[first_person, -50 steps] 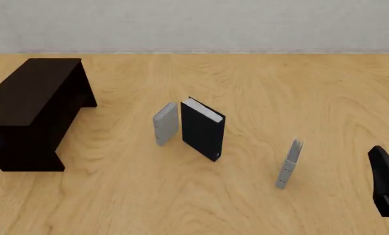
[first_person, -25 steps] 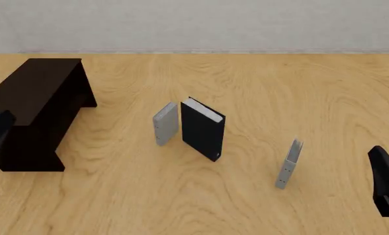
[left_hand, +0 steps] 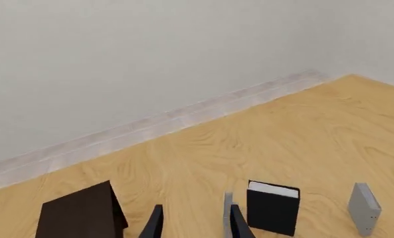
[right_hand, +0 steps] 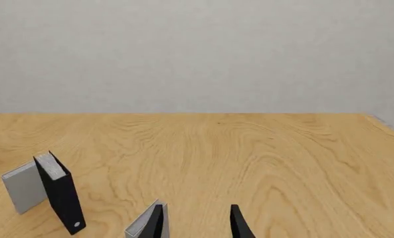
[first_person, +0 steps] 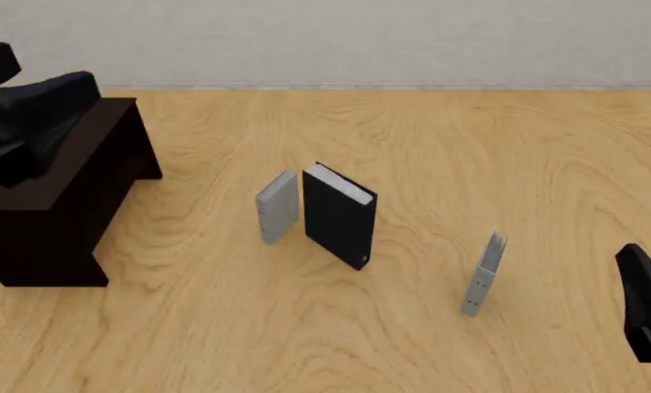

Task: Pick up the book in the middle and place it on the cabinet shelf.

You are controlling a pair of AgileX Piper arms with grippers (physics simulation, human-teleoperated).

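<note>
The book [first_person: 340, 217], black with a white page edge, stands upright mid-table; it also shows in the wrist views [left_hand: 271, 212] [right_hand: 61, 194]. The dark brown cabinet shelf [first_person: 52, 176] [left_hand: 81, 217] sits at the left. My left arm [first_person: 30, 115] hovers high over the cabinet's top, well left of the book. The left gripper [left_hand: 197, 225] is open and holds nothing. My right arm [first_person: 648, 315] rests low at the right edge. Its gripper [right_hand: 197, 223] is open and empty too.
A smaller grey book [first_person: 278, 206] stands just left of the black one, close beside it. A thin grey book [first_person: 484, 273] [right_hand: 142, 224] stands alone to the right, near the right gripper. A pale wall [first_person: 325, 41] borders the table's far edge.
My left arm has risen from the lower left edge and moved far up, now above the cabinet. The right arm and all three books have stayed put.
</note>
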